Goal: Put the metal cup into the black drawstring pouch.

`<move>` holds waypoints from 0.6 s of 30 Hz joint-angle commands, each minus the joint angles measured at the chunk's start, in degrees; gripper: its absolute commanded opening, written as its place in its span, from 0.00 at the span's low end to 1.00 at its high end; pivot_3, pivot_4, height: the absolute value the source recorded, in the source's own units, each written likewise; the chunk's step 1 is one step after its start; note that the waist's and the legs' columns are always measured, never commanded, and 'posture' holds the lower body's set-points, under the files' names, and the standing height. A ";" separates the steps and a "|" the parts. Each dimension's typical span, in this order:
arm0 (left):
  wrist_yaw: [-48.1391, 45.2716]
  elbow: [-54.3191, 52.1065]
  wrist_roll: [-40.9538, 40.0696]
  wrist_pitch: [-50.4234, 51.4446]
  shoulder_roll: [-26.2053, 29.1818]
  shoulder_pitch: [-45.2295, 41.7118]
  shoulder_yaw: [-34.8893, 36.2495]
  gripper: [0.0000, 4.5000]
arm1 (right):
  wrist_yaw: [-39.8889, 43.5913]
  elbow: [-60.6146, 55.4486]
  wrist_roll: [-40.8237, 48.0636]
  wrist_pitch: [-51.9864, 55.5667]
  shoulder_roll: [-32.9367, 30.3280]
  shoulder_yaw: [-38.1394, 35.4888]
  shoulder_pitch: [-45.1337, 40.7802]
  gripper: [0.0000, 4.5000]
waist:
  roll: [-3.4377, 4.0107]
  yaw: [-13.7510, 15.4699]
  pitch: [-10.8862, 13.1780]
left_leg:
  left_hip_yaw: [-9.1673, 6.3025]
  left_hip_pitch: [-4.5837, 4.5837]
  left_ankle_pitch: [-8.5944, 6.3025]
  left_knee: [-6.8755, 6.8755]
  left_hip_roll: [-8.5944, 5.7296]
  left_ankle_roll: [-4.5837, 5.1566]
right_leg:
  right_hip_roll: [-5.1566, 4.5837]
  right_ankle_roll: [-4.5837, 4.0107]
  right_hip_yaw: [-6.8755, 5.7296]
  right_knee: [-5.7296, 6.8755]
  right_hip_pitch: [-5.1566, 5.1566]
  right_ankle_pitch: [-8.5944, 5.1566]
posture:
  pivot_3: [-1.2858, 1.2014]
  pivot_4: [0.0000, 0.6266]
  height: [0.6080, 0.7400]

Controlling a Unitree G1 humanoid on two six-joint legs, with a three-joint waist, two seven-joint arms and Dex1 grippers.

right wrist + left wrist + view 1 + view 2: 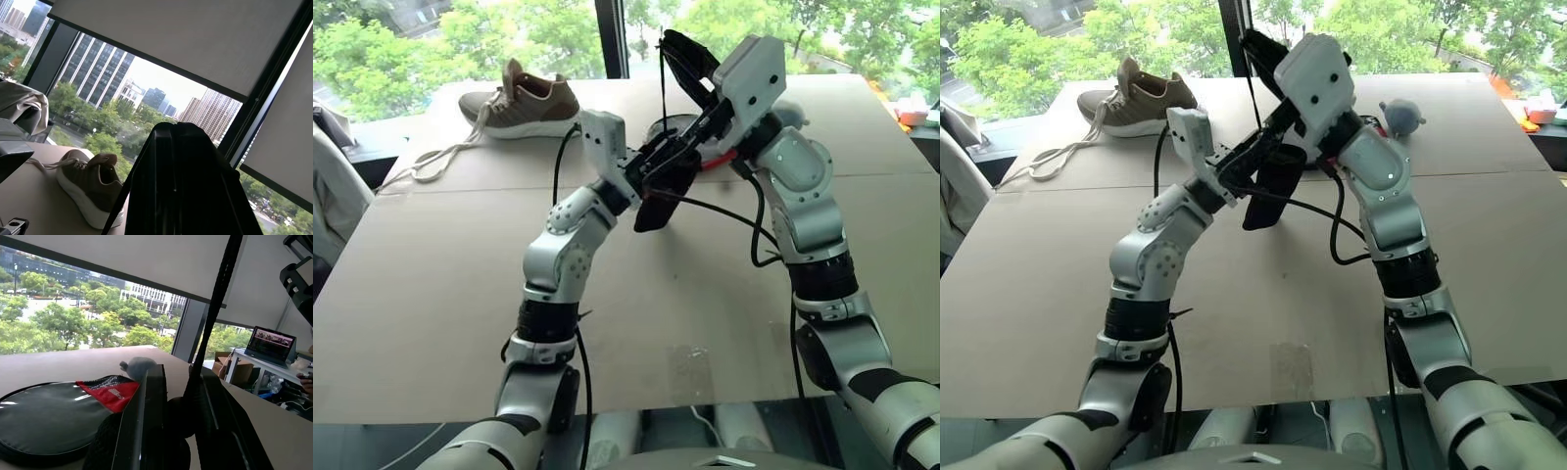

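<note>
Shoe: brown suede-like upper, white sole, long pale lace trailing over the table, far left corner. No readable writing anywhere.

Left gripper: fingers drawn close, pinching the top of the pouch, above table centre.

Pouch: soft matte black fabric, hanging below the left gripper, clear of the table; thin cord running up.

Right gripper: fingers pressed together on the pouch's cord.

Case: smooth black, paddle-shaped, red patch with unreadable print, behind the pouch.

Cup: cannot tell where it is.
</note>
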 commanded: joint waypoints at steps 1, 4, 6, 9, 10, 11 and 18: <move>-1.02 -0.76 1.91 -1.33 0.93 1.33 -0.93 0.04 | -3.07 -1.53 1.30 -0.34 0.20 -3.99 -4.49 0.00 | 0.00 -0.01 0.00 | 0.00 0.00 0.00 0.00 0.00 0.00 | 0.00 0.00 0.00 0.00 0.00 0.00 | 0.52 0.24 0.97; -1.71 -0.17 4.77 -2.43 2.49 3.06 -2.10 0.04 | -7.50 0.58 1.57 -0.65 0.13 -7.77 -7.45 0.00 | 0.00 0.04 0.00 | 0.00 0.00 0.00 0.01 0.00 0.00 | 0.00 0.00 0.01 0.02 -0.02 0.00 | 0.52 0.24 0.97; -1.62 0.07 5.54 -2.58 2.73 3.87 -2.29 0.04 | -10.24 1.55 2.62 -0.46 0.65 -10.21 -8.87 0.00 | 0.00 0.10 0.00 | 0.00 0.00 0.00 0.00 0.00 0.00 | 0.00 -0.01 0.01 0.01 -0.01 0.00 | 0.52 0.24 0.97; -1.54 0.26 6.01 -2.76 2.60 5.30 -2.57 0.04 | -14.71 2.48 7.63 1.94 2.50 -15.16 -11.62 0.00 | 0.00 0.08 -0.01 | 0.01 0.00 0.00 0.00 0.00 0.00 | -0.01 -0.01 0.02 0.01 -0.01 0.00 | 0.52 0.24 0.97; -1.42 0.31 6.01 -2.79 2.47 5.61 -2.58 0.04 | -15.68 2.70 9.41 3.04 3.03 -16.40 -12.32 0.00 | 0.00 0.07 -0.01 | 0.01 0.00 0.00 0.00 0.00 0.00 | -0.01 -0.01 0.02 0.01 -0.01 0.01 | 0.52 0.24 0.97; -1.28 0.29 5.92 -2.70 2.37 5.93 -2.56 0.04 | -16.94 2.92 11.48 4.30 3.66 -17.75 -13.02 0.00 | 0.01 0.06 0.00 | 0.01 0.00 0.00 0.00 0.00 0.00 | -0.01 -0.01 0.03 0.01 -0.01 0.01 | 0.52 0.24 0.97; -0.71 -1.09 5.46 -2.16 2.36 7.10 -1.69 0.04 | -17.37 1.95 19.56 10.20 4.34 -19.32 -13.81 0.00 | 0.02 -0.12 -0.02 | 0.03 0.00 0.00 -0.03 0.01 0.00 | -0.01 -0.01 0.05 0.02 -0.03 0.01 | 0.52 0.24 0.97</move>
